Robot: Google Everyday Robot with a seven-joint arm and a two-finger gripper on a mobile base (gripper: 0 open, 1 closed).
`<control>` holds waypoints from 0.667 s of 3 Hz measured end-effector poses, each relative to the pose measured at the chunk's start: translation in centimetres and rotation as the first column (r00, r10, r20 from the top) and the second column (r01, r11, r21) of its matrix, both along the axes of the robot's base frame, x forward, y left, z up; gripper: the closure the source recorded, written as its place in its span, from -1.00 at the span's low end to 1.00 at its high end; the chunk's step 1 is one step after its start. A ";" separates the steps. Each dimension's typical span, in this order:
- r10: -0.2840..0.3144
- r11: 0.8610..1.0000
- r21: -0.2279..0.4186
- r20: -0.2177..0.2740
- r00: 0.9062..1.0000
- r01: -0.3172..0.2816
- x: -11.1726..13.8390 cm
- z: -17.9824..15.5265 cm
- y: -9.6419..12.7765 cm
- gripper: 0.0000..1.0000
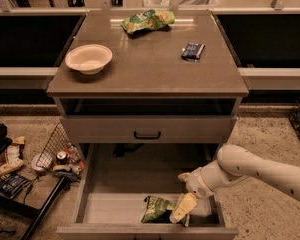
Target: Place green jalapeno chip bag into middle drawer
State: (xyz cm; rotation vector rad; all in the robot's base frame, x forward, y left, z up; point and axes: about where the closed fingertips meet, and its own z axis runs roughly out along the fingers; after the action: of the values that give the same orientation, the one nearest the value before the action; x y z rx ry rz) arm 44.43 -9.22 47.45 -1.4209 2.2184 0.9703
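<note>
Low from the right, the white robot arm bends down into the open wide grey-wood middle drawer. Its gripper hangs over the drawer's front right floor; it is open and grips nothing. The small glossy green jalapeno chip bag lies crumpled at the drawer's front centre.

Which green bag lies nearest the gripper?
The green jalapeno chip bag in the middle drawer, beside the gripper; the other bag lies on the countertop.

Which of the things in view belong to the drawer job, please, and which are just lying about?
Job: green jalapeno chip bag, inside the middle drawer; end effector, in the drawer beside it.
Lying about: bowl, second green bag, dark packet, on the cabinet top.
</note>
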 end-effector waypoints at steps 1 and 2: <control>0.000 1.000 0.000 0.000 1.000 0.000 0.0 0.0 0.0 -1.00; 0.008 1.000 0.021 0.047 0.999 -0.009 0.0 2.7 -0.5 -1.00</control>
State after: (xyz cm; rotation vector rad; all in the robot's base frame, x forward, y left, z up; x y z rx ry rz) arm 44.38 -9.77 50.11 -1.4306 2.1640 0.9507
